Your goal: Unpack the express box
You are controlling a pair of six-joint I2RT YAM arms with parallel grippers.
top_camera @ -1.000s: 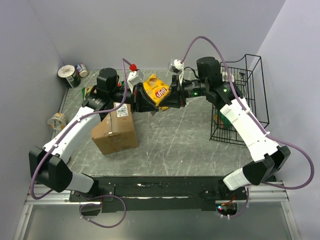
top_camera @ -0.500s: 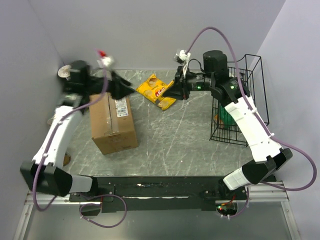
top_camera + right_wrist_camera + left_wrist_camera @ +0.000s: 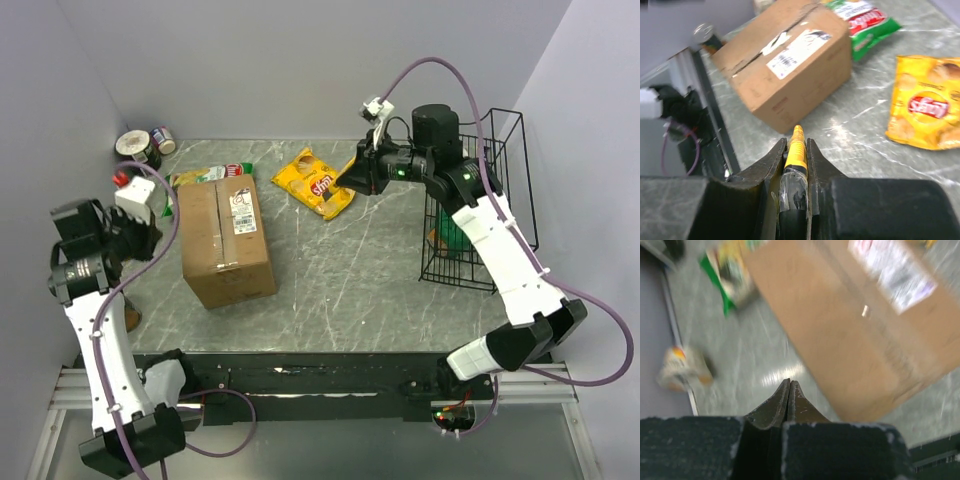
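The express box [image 3: 225, 245] is a brown carton with a white label, lying at the table's left with its flaps down; it also shows in the left wrist view [image 3: 865, 330] and the right wrist view [image 3: 785, 70]. My left gripper [image 3: 150, 235] is shut and empty [image 3: 789, 383], just left of the box. My right gripper [image 3: 348, 183] hangs over the table's back middle, beside a yellow chip bag [image 3: 318, 183]. It is shut [image 3: 797, 140] on a yellow utility knife [image 3: 797, 150] whose tip points toward the box.
A green and red snack bag [image 3: 210, 174] lies behind the box. A black wire basket [image 3: 485, 200] stands at the right with a green item inside. Tape rolls and a can [image 3: 140, 150] sit in the back left corner. Another tape roll [image 3: 682, 370] lies by the left wall.
My left arm has swung left from the yellow chip bag, over the box, to the table's left side. The chip bag now lies on the table. My right gripper pulled back slightly, still holding the knife.
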